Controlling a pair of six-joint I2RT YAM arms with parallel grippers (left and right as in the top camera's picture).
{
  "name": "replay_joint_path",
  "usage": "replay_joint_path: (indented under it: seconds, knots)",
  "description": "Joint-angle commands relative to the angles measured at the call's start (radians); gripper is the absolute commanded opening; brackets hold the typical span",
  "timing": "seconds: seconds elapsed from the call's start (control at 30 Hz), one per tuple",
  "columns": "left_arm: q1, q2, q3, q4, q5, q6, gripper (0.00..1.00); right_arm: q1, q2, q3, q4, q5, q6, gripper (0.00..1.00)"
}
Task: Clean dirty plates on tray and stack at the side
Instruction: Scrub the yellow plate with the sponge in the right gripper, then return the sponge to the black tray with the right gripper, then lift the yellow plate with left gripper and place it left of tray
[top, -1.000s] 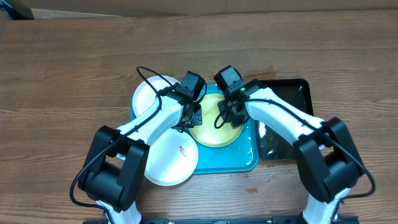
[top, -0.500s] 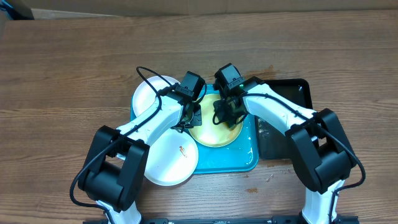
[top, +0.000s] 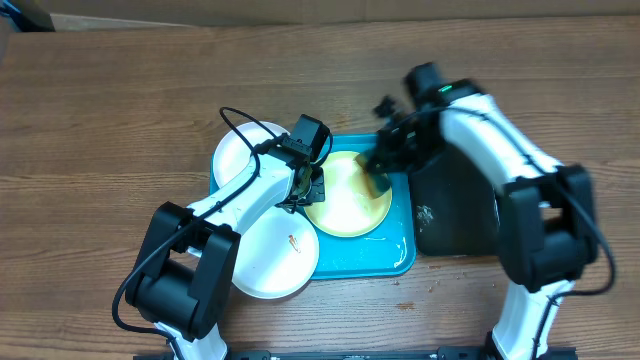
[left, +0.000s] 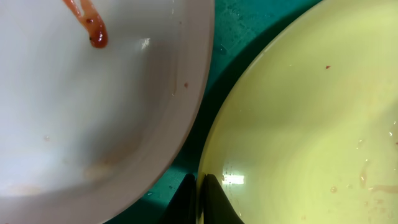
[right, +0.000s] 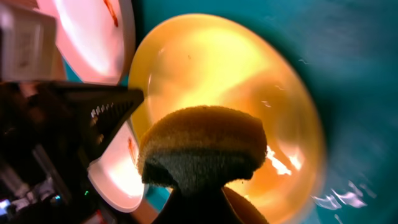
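We see the left gripper (left: 200, 202) clamped on the left rim of the yellow-green plate (top: 345, 205), at the centre of the tray (top: 400, 255). The right gripper (right: 200, 186), blurred overhead, apparently pinches a sponge (right: 202, 146) over the plate's right edge.

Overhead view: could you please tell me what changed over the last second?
The right gripper, shut on the brown sponge, rose and twisted over the right part of the pale yellow-green round plate. The left gripper stayed clamped on its left rim; turquoise plastic tray and white plates unmoved.
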Motion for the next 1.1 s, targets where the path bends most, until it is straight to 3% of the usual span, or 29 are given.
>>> replay_joint_path:
  seconds: [0.0, 0.23, 0.53, 0.6, 0.7, 0.73, 0.87, 1.07]
  knots:
    - [0.003, 0.011, 0.014, -0.003, 0.007, 0.019, 0.04, -0.089, -0.110, 0.033, -0.079, 0.010, -0.085, 0.04]
    - [0.003, 0.003, 0.032, -0.014, -0.003, 0.019, 0.04, -0.256, -0.138, -0.005, -0.217, 0.411, 0.078, 0.04]
    - [0.003, -0.056, 0.133, -0.104, -0.083, 0.008, 0.04, -0.277, -0.138, -0.226, -0.014, 0.431, 0.171, 0.05]
    - [0.003, -0.068, 0.155, -0.124, -0.084, 0.008, 0.04, -0.270, -0.138, -0.284, 0.051, 0.431, 0.182, 0.15]
    - [0.003, -0.088, 0.184, -0.154, -0.088, 0.008, 0.04, -0.268, -0.138, -0.354, 0.120, 0.430, 0.189, 0.67]
    - [0.003, -0.095, 0.193, -0.169, -0.100, 0.007, 0.04, -0.268, -0.138, -0.366, 0.129, 0.426, 0.189, 0.74]
    - [0.003, -0.120, 0.234, -0.215, -0.129, 0.008, 0.04, -0.280, -0.145, -0.326, 0.097, 0.380, 0.188, 0.79]
    - [-0.003, -0.129, 0.346, -0.277, -0.136, 0.017, 0.04, -0.319, -0.151, -0.090, -0.073, 0.356, 0.188, 0.82]
